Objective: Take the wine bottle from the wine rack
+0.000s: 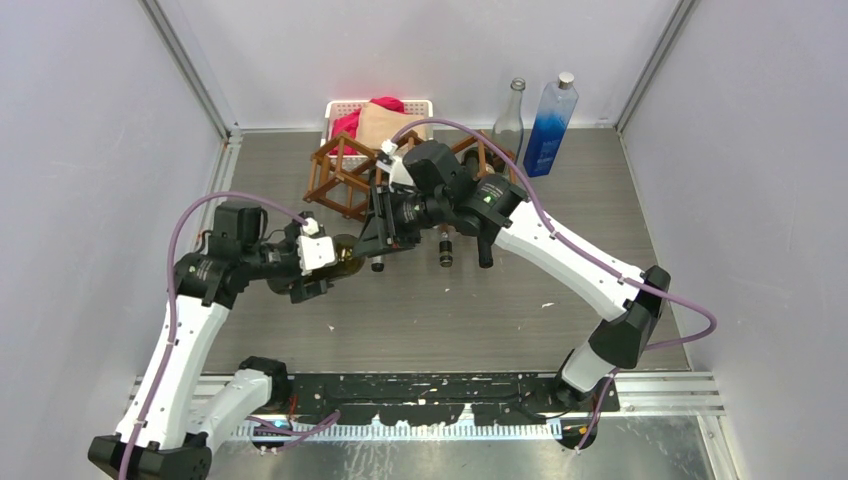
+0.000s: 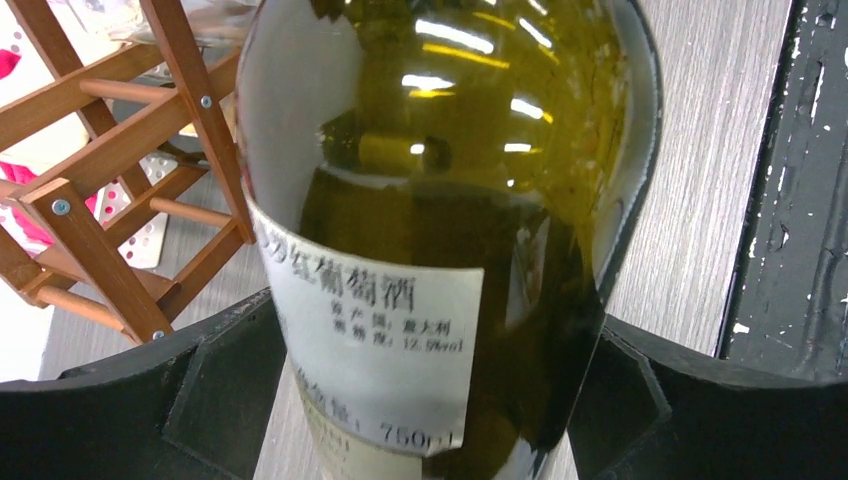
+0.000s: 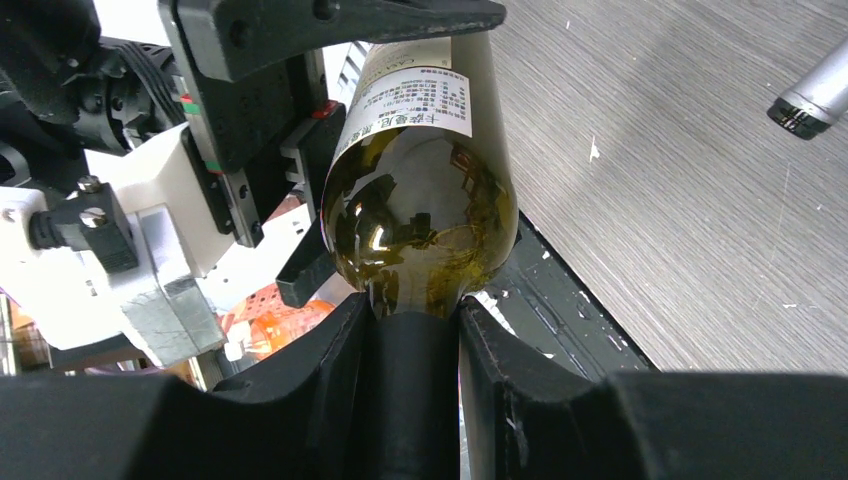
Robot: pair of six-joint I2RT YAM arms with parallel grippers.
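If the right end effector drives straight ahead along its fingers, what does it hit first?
The wine bottle itself: the right end effector is shut on its neck, and the green shoulder widens right ahead of the fingertips. Past that, the left end effector clamps the labelled body.

Left pincer clasping wine bottle, right pincer clasping neck

A white basket of cloths, clear bottle and blue bottle line the back wall
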